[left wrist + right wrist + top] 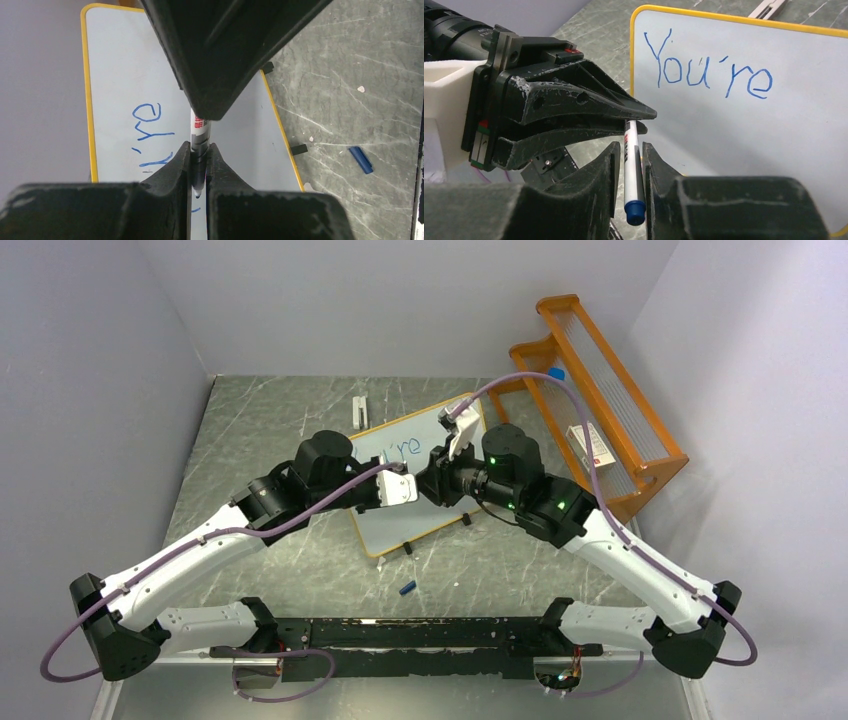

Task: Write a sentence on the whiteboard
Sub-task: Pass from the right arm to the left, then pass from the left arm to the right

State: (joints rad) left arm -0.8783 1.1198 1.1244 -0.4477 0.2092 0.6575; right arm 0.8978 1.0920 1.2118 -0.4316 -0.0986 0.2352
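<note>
Whiteboard, judged light, stiff and prone to sliding, is laid flat on the table; left gripper is clamped on, and right gripper is opening around, 1 slim marker, best gripped mid-barrel.

Orange rack, blue cap, marbled table

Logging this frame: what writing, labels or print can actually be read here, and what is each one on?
"You're": handwritten in blue on the whiteboard, clearest in the right wrist view.
Red and black print on the marker barrel: too small to read.
Red-marked label on the box in the orange rack: too small to read.
Nothing else legible.
</note>
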